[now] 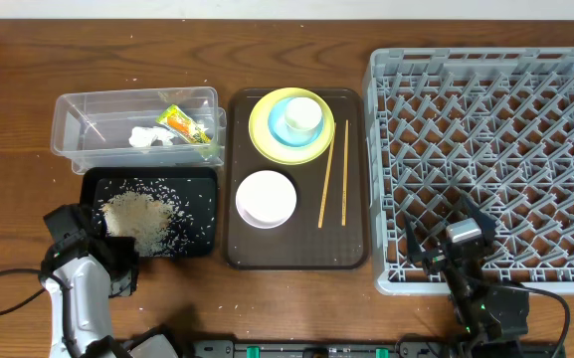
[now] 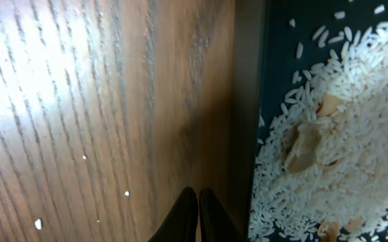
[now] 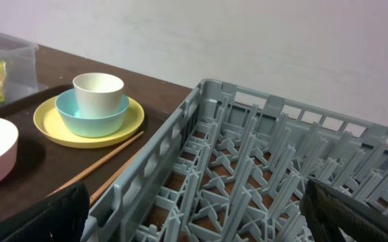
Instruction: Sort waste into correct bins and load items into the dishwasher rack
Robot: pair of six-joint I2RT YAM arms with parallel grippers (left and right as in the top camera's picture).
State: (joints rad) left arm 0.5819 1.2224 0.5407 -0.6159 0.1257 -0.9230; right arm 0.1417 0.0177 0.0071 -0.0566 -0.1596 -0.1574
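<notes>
Starting the loading step, by my reading: waste looks sorted, nothing racked yet.

Left gripper (image 2: 198,215), fingers pressed together and empty, hangs over bare table (image 2: 79,101) just beside the black tub (image 1: 97,179) holding the rice (image 1: 142,219).

Right gripper (image 3: 194,218), jaws spread wide and empty, sits over the near edge of the rack (image 1: 485,109).

On the brown tray (image 1: 296,254): whitish bowl (image 1: 266,198), chopsticks (image 1: 332,174), then cup (image 1: 303,115) in blue bowl (image 1: 279,127) on yellow plate (image 1: 262,134).

Wrapper (image 1: 185,123) and scrap (image 1: 149,136) lie in the clear tub (image 1: 68,119).

Next move, probably: right arm reaches left to the tray for a dish.

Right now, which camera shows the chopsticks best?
Overhead: both wooden chopsticks lie full length on the brown tray, right of the yellow plate. The right wrist view catches both, partly, beside the dishwasher rack. The left wrist view shows none.
</notes>
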